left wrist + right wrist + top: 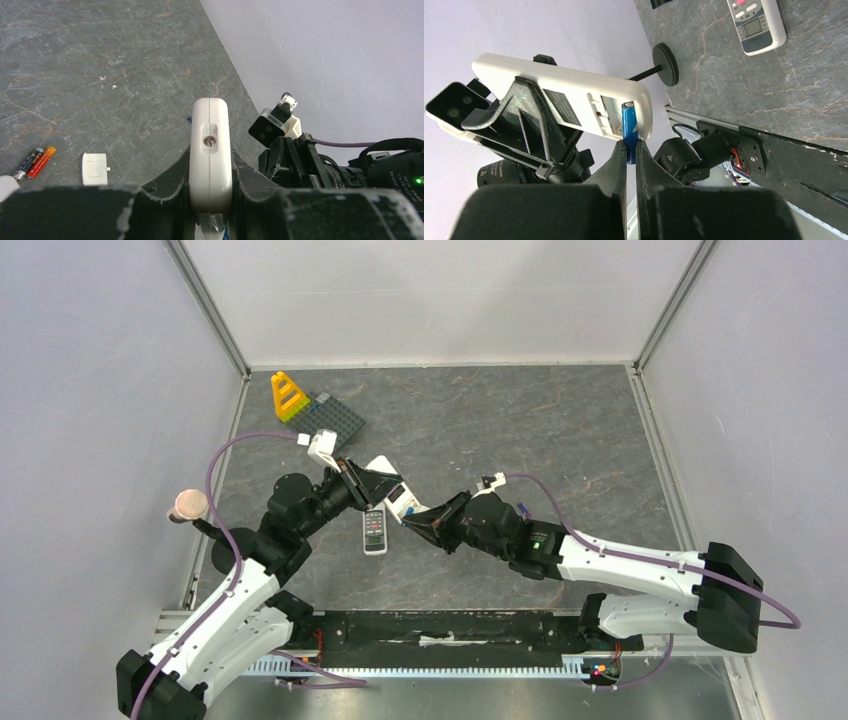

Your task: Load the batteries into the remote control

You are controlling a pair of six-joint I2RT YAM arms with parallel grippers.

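Above the table (560,440), the left gripper (211,165) is clamped tight on the flanks of the white remote (210,125). It holds the remote in the air with its open back turned to the other arm. The right gripper (630,152) is closed on the lower end of a blue battery (629,120). The battery's free end is at the open bay (606,112) near the remote's end; I cannot tell whether it touches a contact.

To seat it well, I judge the left arm should hold the remote steady while the right tilts the battery to lie along the bay. It should lead with the end that meets the spring, press along the slot, then lower the held end in before letting go. Polarity marks are not readable here. Pushing at an angle could lever the remote out of its grip or let the battery slip between the pads.

A second remote (375,532) lies on the table. The cover (94,169) and two loose batteries (35,162), one red-orange and one bluish, lie near each other.
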